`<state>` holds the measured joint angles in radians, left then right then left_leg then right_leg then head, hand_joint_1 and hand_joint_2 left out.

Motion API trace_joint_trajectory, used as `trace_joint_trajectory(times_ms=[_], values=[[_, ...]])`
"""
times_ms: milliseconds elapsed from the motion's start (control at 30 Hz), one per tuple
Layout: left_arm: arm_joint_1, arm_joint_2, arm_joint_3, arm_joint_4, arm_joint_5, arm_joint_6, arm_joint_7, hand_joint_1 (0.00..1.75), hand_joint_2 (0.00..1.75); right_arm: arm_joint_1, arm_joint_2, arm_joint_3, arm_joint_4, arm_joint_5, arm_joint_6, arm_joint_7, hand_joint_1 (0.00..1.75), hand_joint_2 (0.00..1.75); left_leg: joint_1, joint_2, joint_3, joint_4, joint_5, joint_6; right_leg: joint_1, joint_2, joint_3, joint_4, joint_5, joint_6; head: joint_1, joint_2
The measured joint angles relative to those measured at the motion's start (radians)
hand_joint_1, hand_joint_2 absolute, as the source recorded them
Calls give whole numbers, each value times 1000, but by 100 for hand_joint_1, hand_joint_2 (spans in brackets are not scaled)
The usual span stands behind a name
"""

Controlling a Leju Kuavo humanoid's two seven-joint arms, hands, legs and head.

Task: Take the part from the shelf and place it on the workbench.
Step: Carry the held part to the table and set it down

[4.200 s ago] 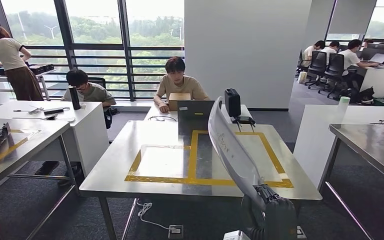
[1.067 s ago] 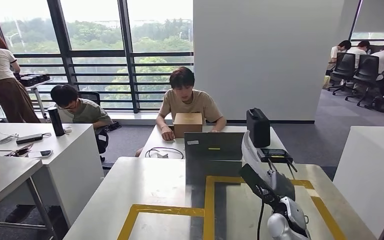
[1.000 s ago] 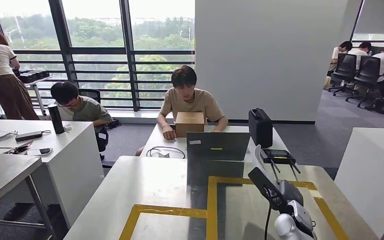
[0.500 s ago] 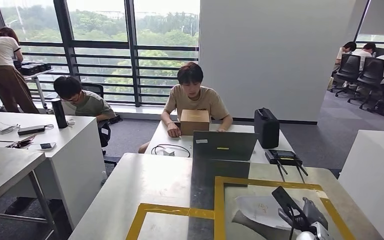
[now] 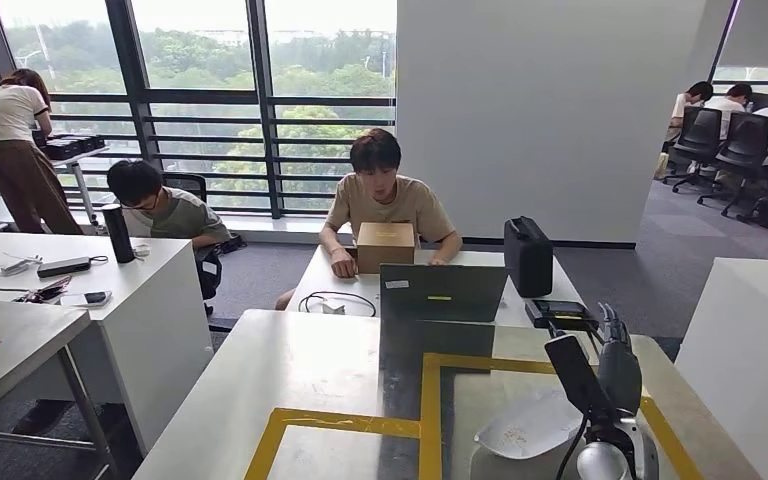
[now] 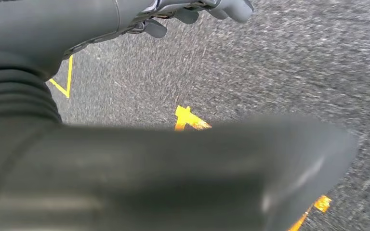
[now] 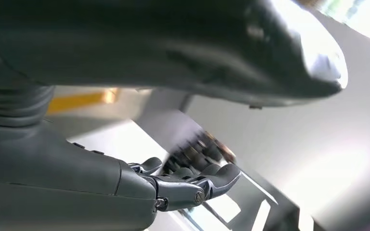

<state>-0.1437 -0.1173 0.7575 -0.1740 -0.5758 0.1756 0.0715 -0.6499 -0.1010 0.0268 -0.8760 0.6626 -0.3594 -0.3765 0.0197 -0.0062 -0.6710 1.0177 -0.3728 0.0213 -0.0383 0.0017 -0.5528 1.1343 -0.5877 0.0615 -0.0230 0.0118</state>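
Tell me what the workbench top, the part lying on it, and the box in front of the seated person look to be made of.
Workbench: likely brushed metal, a dull grey sheen with soft reflections, marked with yellow tape.
Part: probably sheet metal or glossy plastic; a thin, curved, pale shell with a bright glare.
Box: cardboard by its look, matte brown with square edges.

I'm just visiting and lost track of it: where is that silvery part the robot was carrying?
In the head view, the part lies on the workbench, inside the yellow tape outline, beside the robot's right hand.
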Motion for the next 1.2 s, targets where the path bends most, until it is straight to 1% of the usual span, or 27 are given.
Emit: trace_joint_trajectory(times_ms=[67,133,200,233,300,367,400,433,467,500,533,567,600,633,667,733,767,800,867,900,933,967,1000,1033,1100,1133,1200], values=[[13,5,3,0,-1,-1,-6,0,0,73,7,39,-236,34,-145,-15,0,0,4,-8,-10,14,1,-20,-1,4,41,-90,40,-2,0,0],[22,9,4,-1,-8,-5,-6,0,0,156,9,77,-451,82,-275,-45,0,0,4,-16,-12,16,8,-38,5,11,36,-92,45,-25,0,0],[30,10,4,0,-13,-8,-3,0,0,221,13,104,-620,106,-330,-73,0,0,7,-15,-18,15,6,-52,5,11,25,-91,48,-50,-1,0],[32,10,4,0,-14,-8,-2,0,0,243,16,113,-684,104,-337,-89,0,0,8,-11,-25,29,-14,-56,6,11,18,-91,55,-61,-1,0],[33,10,4,0,-18,-10,-2,0,0,271,20,121,-767,91,-339,-131,0,0,8,-3,-50,116,-101,-58,8,9,1,-92,72,-77,-1,0],[31,11,4,0,-25,-10,-3,0,0,293,24,124,-812,85,-340,-162,0,0,5,-1,-74,239,-183,-56,16,10,-21,-91,89,-83,-1,0],[29,11,4,0,-30,-11,-3,0,0,306,27,126,-832,93,-340,-164,0,0,2,-1,-72,278,-198,-52,20,9,-32,-91,98,-84,-1,0],[27,11,4,0,-36,-12,-2,0,0,317,28,129,-850,107,-340,-156,0,0,-1,-1,-56,285,-193,-47,24,8,-42,-91,107,-84,-1,0],[25,11,4,0,-43,-14,-1,0,0,327,29,131,-868,121,-340,-145,0,0,-5,-1,-23,258,-176,-39,28,8,-52,-91,115,-84,-1,0],[23,11,4,0,-48,-15,0,0,0,334,30,134,-882,132,-340,-136,0,0,-9,-2,24,203,-156,-29,31,7,-61,-91,124,-83,-1,0],[20,12,4,0,-54,-17,1,0,0,338,31,135,-893,138,-340,-129,0,0,-15,-2,74,136,-153,-17,33,7,-68,-91,132,-81,-1,0],[17,12,3,-1,-59,-18,1,0,0,341,31,136,-903,139,-340,-122,0,0,-19,-3,117,79,-151,-12,34,7,-74,-92,140,-78,0,0],[14,12,3,-1,-62,-18,1,0,0,345,32,137,-910,138,-340,-118,0,0,-24,-3,142,38,-154,-9,33,6,-76,-92,147,-72,0,0],[13,12,2,-2,-65,-18,1,0,0,350,32,138,-916,137,-340,-115,0,0,-29,-4,150,20,-158,-10,31,5,-78,-94,154,-66,0,0],[13,12,2,-2,-66,-18,1,0,0,354,32,138,-921,136,-340,-114,0,0,-32,-3,148,16,-150,-11,29,5,-78,-97,162,-60,0,0],[12,12,2,-2,-67,-18,2,0,0,361,30,140,-930,136,-341,-111,0,0,-30,1,140,2,-132,0,27,7,-82,-95,162,-48,0,0],[11,12,2,-2,-67,-18,2,0,0,365,28,140,-934,135,-341,-110,0,0,-27,4,134,-4,-119,7,27,7,-91,-78,140,-44,0,0],[10,12,2,-2,-67,-17,2,0,0,369,25,140,-936,136,-341,-109,0,0,-25,8,126,-10,-106,13,27,6,-105,-41,102,-40,0,0],[9,11,2,-2,-69,-16,3,0,0,382,20,140,-936,138,-342,-105,0,0,-26,11,100,-10,-83,19,27,5,-140,75,10,-35,1,0],[10,10,2,-2,-70,-15,4,0,0,390,17,140,-936,139,-343,-100,0,0,-27,13,84,-9,-71,20,27,5,-150,130,-16,-33,1,0],[12,9,2,-1,-72,-15,5,0,0,398,13,140,-936,141,-343,-94,0,0,-28,14,67,-7,-59,19,27,5,-147,160,-19,-33,1,0],[13,8,2,-1,-74,-14,6,0,0,404,9,140,-936,141,-343,-86,0,0,-28,16,49,-5,-48,19,28,5,-126,157,-2,-34,1,0],[15,7,2,-1,-75,-13,6,0,0,410,5,140,-935,141,-343,-79,0,0,-27,17,32,-1,-37,17,29,4,-88,120,25,-36,1,0],[16,5,2,-1,-74,-11,6,0,0,416,1,140,-933,139,-343,-72,0,0,-27,18,18,4,-27,15,31,3,-34,55,42,-39,1,0],[19,1,2,-1,-72,-9,3,0,0,426,-4,140,-928,133,-343,-65,0,0,-28,18,2,11,-11,6,38,-1,58,-76,38,-49,0,0],[20,0,2,-2,-70,-8,2,0,0,431,-6,140,-925,132,-343,-65,0,0,-27,18,0,12,-3,0,41,-2,79,-112,28,-55,-1,0],[23,-3,2,-1,-68,-8,0,0,0,440,-9,141,-920,130,-343,-66,0,0,-25,18,0,4,13,-14,44,-2,75,-127,35,-70,-4,0]])
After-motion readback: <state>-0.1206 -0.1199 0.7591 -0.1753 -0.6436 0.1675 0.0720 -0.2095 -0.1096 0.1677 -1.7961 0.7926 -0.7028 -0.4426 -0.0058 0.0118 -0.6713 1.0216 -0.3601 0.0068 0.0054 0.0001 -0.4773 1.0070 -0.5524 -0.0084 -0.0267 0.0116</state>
